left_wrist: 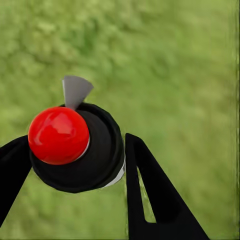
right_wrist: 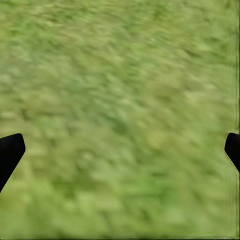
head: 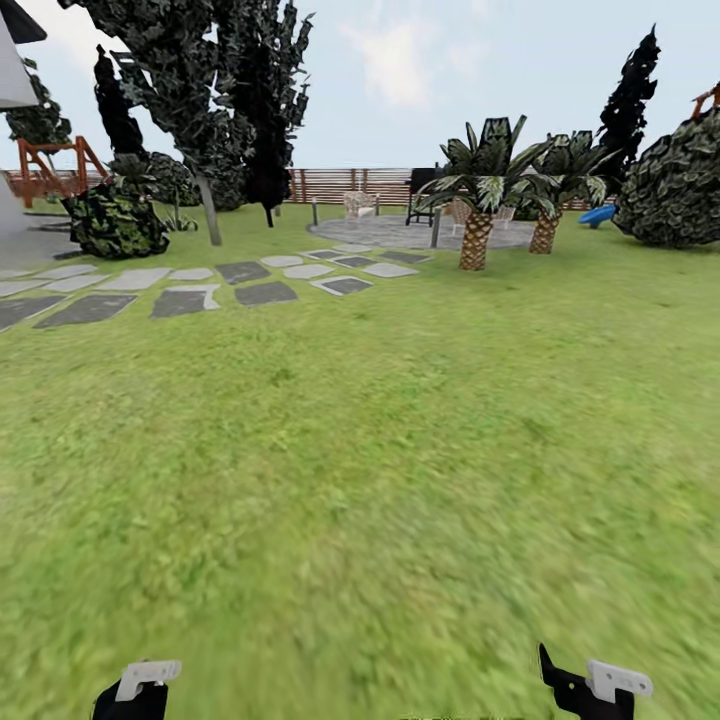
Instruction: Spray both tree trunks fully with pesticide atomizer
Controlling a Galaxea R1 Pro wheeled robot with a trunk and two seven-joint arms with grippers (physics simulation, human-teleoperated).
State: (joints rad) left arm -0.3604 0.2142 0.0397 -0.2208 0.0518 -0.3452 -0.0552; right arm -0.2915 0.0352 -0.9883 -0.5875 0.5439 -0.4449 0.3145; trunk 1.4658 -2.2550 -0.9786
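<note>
Green lawn (head: pixel 380 480) spreads across the garden to a brown slat fence (head: pixel 350 184) along its far edge, with grey stepping stones (head: pixel 185 300) running across toward the far left corner and a paved circle (head: pixel 400 232) beyond them. Near that far left stands a tall tree (head: pixel 190 90) with a dark blocky crown and a pale, slightly leaning tree trunk (head: pixel 211 212). Two short palms (head: pixel 478 190) rise at the far right of the lawn; they look like the two to be sprayed.

The palm trunks lie well ahead and to the right, away from the arm carrying the sprayer, so the coming move is probably a drive across the grass.

Both arms hang low at the near edge of the head view, pointed down at turf. The left gripper (left_wrist: pixel 75 155) is clamped on the pesticide atomizer (left_wrist: pixel 80 150), a black bottle seen end-on, its long axis toward the wrist camera, red top (left_wrist: pixel 58 135) uppermost and grey nozzle (left_wrist: pixel 75 91) pointing away. The right gripper (right_wrist: pixel 120 150) is spread wide over bare grass, holding nothing.
</note>
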